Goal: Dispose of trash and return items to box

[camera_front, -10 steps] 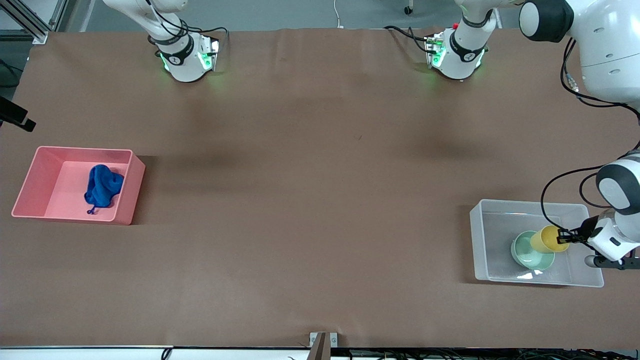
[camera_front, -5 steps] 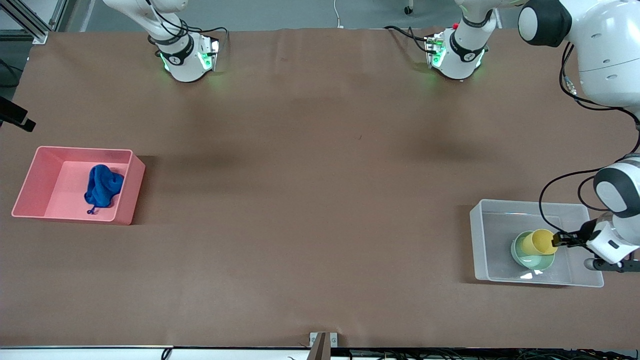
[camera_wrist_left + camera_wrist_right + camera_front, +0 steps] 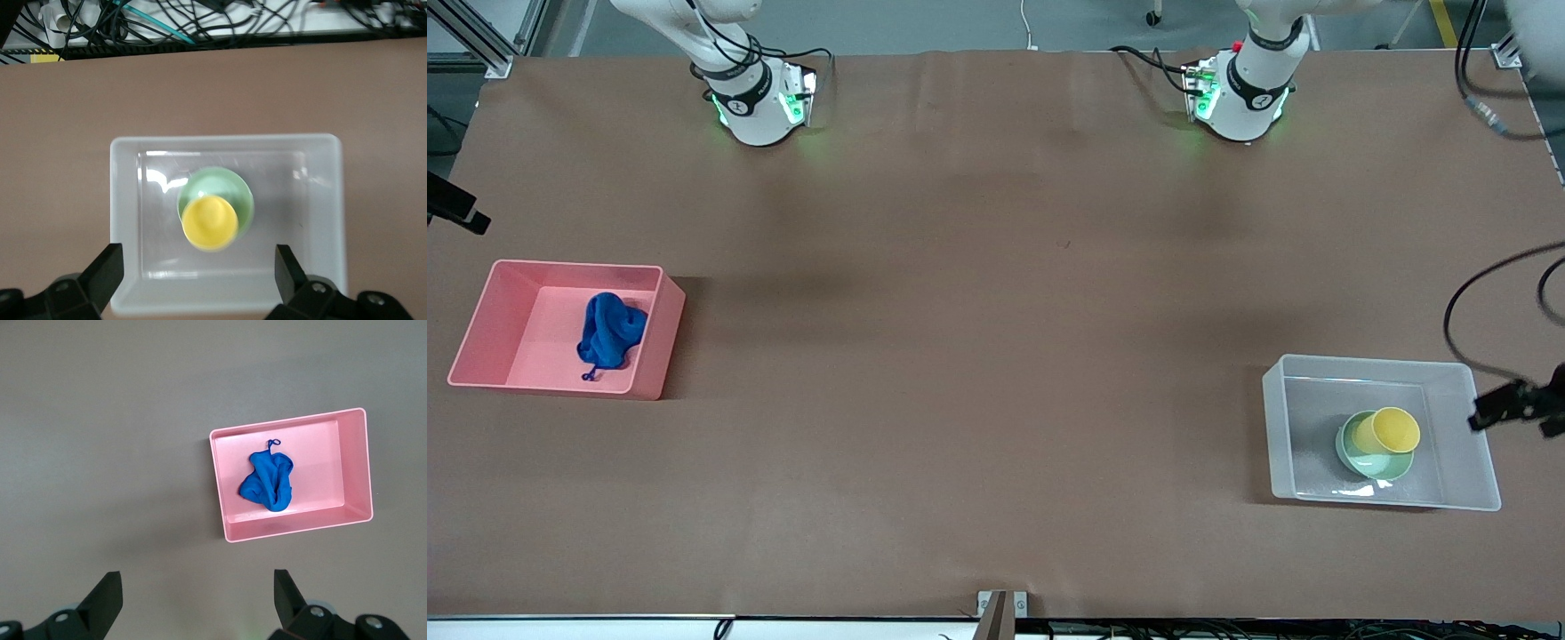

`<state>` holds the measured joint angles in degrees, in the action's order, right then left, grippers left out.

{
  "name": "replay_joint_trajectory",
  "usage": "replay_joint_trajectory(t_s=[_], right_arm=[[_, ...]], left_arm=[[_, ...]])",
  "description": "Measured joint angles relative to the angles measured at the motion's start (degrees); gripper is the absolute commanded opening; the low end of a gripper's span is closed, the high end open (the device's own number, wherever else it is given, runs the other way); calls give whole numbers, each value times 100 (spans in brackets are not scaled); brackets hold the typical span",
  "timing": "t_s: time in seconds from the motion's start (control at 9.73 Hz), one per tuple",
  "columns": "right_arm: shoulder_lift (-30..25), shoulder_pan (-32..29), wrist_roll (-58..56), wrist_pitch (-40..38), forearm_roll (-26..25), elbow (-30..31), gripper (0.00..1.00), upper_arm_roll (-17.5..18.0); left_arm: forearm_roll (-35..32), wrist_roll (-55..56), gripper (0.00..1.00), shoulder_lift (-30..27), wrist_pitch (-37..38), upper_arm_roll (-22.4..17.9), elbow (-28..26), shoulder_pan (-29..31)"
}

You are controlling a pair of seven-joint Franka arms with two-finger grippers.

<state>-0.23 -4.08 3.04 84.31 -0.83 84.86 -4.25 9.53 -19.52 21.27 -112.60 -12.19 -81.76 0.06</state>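
- While the left claw (image 3: 195,277) hangs in the air over the edge of the clear box (image 3: 1279,427) at the left arm's end of the tabletop (image 3: 996,311), its two fingers (image 3: 107,270) stand wide apart with nothing between them; in the front view only its dark tip (image 3: 1507,404) shows at the picture's edge, just beside the box's end wall.
- Inside the clear box, as the left wrist view shows, the pale green bowl (image 3: 223,190) rests on the bottom, and the yellow cup (image 3: 210,223) sits in it, mouth up, leaning over the bowl's rim; in the front view the cup (image 3: 1392,431) overlaps the bowl (image 3: 1374,462) on the side toward the left claw; neither thing touches the claw.
- The right claw (image 3: 193,600) hovers high over the tabletop near the pink bin (image 3: 357,470); its fingers (image 3: 103,597) are likewise spread apart and hold nothing; only its dark tip shows at the edge of the front view.
- The pink bin (image 3: 480,324) stands at the right arm's end of the tabletop, well apart from the clear box; the blue cloth wad (image 3: 611,333) lies on its floor, its thin string loop (image 3: 272,443) trailing out from one end of the wad.
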Motion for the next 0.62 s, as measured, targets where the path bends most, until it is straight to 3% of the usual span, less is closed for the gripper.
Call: replay_joint_trajectory(t_s=[0.31, 0.62], right_arm=[[0, -2, -1, 0, 0, 2, 100, 1], [0, -4, -2, 1, 0, 2, 100, 1]], left_arm=[[-824, 1300, 100, -1510, 1623, 1117, -297, 31], [-870, 1881, 100, -2395, 2681, 1599, -425, 24]])
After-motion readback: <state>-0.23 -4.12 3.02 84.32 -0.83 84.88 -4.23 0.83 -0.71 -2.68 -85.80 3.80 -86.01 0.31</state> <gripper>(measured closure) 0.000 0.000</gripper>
